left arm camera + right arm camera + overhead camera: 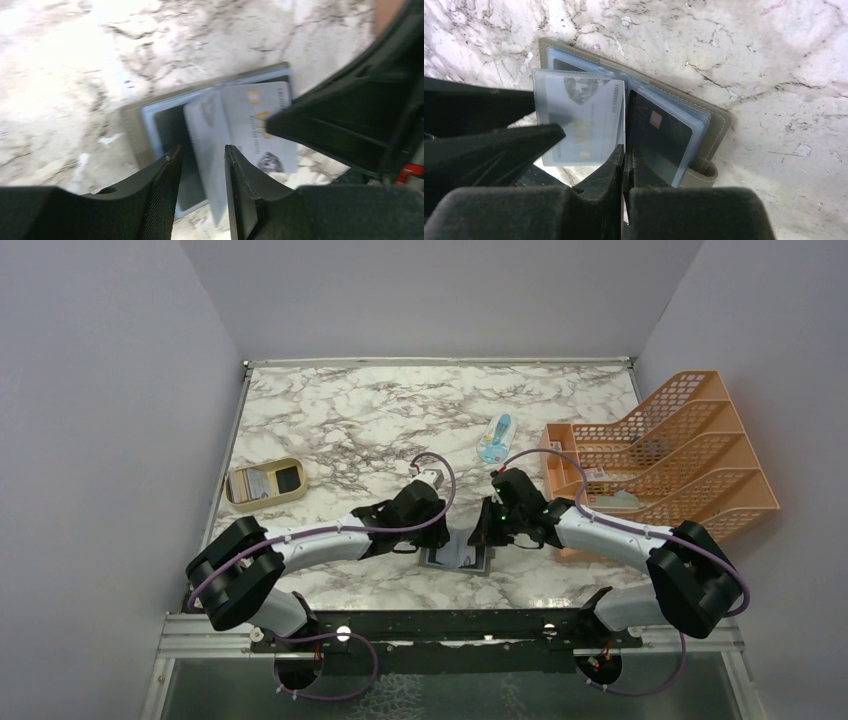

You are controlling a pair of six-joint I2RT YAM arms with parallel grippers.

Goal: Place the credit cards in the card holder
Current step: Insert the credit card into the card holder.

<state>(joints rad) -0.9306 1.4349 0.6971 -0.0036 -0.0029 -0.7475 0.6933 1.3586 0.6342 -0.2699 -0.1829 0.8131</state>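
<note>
The grey card holder (458,558) (719,120) lies open on the marble between both arms. A pale credit card with gold VIP print (255,125) (584,125) sits in a translucent pocket leaf that stands up from it. A dark card (659,135) fills the pocket beside it. My right gripper (625,150) (485,535) is shut on the edge of that leaf. My left gripper (202,155) (435,535) hovers just over the holder, jaws apart, the leaf showing in the gap beyond them. More credit cards (255,482) lie in the tan tray.
The tan oval tray (265,504) sits at the left of the table. A light blue-and-white packet (495,438) lies behind the arms. An orange mesh file rack (680,450) stands at the right edge, close to my right arm.
</note>
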